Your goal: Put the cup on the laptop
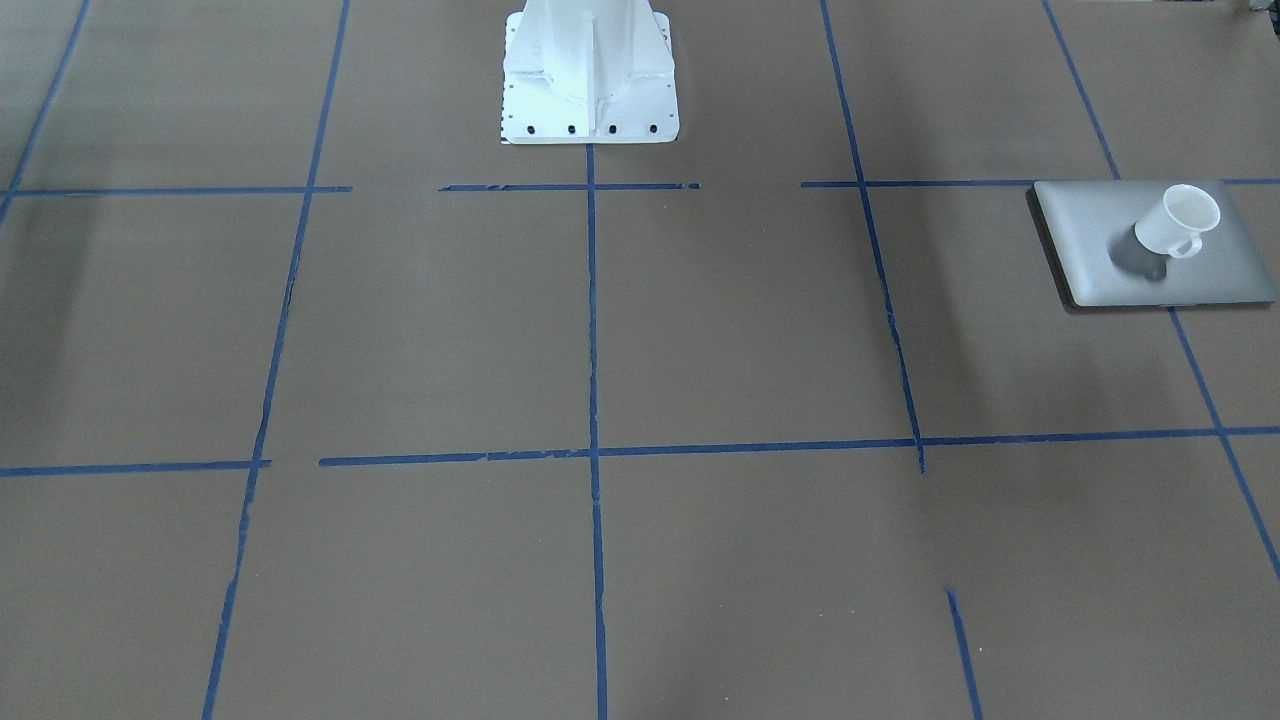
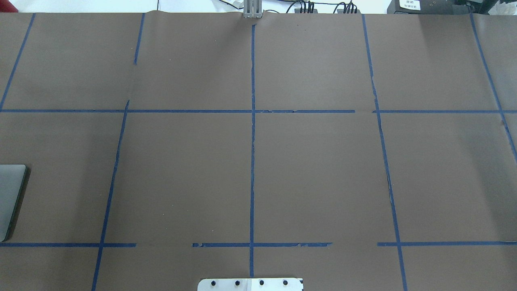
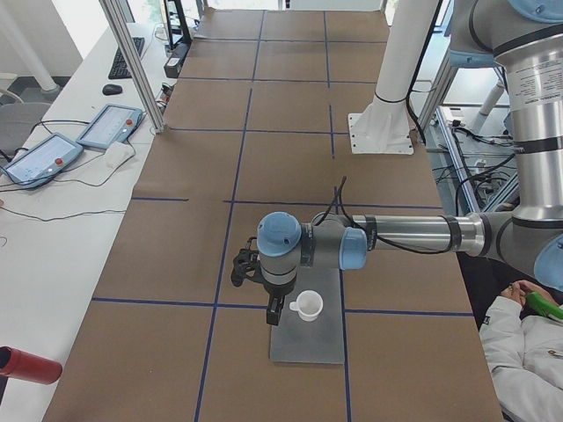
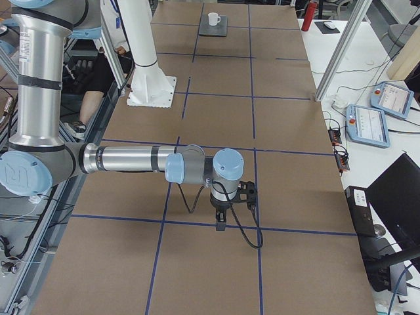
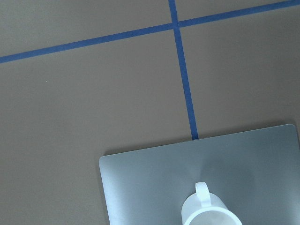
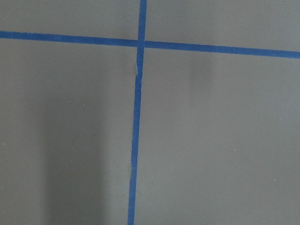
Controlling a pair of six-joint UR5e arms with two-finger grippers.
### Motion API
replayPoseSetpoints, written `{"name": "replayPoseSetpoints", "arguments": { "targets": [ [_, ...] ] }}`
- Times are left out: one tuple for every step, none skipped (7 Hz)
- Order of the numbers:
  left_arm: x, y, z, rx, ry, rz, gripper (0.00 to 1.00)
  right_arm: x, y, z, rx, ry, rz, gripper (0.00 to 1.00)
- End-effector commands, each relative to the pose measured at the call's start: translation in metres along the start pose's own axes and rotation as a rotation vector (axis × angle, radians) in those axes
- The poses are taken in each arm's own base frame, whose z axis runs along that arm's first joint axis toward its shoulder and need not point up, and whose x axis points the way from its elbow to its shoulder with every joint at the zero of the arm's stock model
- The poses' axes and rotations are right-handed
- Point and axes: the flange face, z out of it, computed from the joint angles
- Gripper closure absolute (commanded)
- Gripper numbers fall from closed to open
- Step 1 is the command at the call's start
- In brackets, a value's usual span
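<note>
The white cup [image 1: 1180, 220] stands upright on the closed silver-grey laptop [image 1: 1095, 225] at the table's end on my left side. In the exterior left view the cup [image 3: 308, 304] sits on the laptop [image 3: 310, 343], and my left gripper [image 3: 274, 312] hangs just beside it, apart from it. I cannot tell whether that gripper is open or shut. The left wrist view looks down on the cup [image 5: 208, 213] and the laptop [image 5: 150, 183], with no fingers showing. My right gripper [image 4: 221, 222] hangs over bare table far from the cup [image 4: 213, 18]; I cannot tell whether it is open or shut.
The white robot pedestal [image 1: 590, 80] stands at the table's back middle. Blue tape lines [image 1: 592, 400] grid the brown table. Beside the table are teach pendants [image 3: 110, 125], a metal post [image 3: 132, 61] and a red cylinder [image 3: 26, 365]. A seated person [image 3: 519, 352] is near the left arm.
</note>
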Motion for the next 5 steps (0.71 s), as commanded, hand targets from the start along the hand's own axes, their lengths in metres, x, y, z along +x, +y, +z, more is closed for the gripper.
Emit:
{"name": "replayPoseSetpoints", "arguments": {
  "targets": [
    [0.0026,-0.0015,-0.0031,0.007,0.002,0.005,0.0,-0.0001,0.0,0.0,0.0,-0.001,0.0,0.0],
    [0.0034,-0.0027,-0.0037,0.011,0.005,0.01,0.0,-0.0001,0.0,0.0,0.0,-0.001,0.0,0.0],
    [0.0038,-0.0027,-0.0032,0.009,0.006,0.007,0.0,-0.0001,0.0,0.0,0.0,-0.001,0.0,0.0],
    [0.0038,-0.0027,-0.0032,0.009,0.006,0.002,0.0,-0.0001,0.0,0.0,0.0,-0.001,0.0,0.0],
    [0.0038,-0.0027,-0.0032,0.009,0.006,0.001,0.0,-0.0001,0.0,0.0,0.0,-0.001,0.0,0.0]
  ]
}}
